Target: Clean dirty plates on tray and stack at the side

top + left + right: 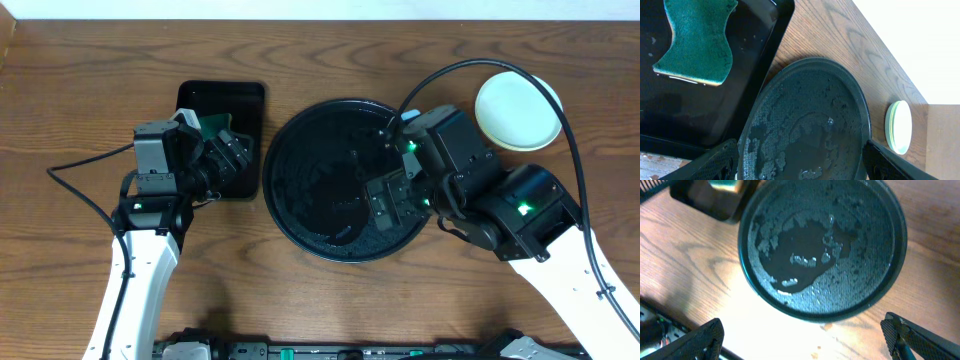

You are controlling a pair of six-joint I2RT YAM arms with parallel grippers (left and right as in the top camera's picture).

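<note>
The large round black tray sits mid-table, wet with foam and water, and no plate is on it. The plates are stacked on the bare wood at the far right; the top one is pale mint, and I cannot make out a yellow one. The stack shows edge-on in the left wrist view. My left gripper is open and empty over the rectangular tray, facing the round tray. My right gripper is open and empty above the round tray's right part.
A smaller rectangular black tray at the left holds a green sponge. Bright glare lies on the wood beside the round tray's rim. Cables run from both arms across the table.
</note>
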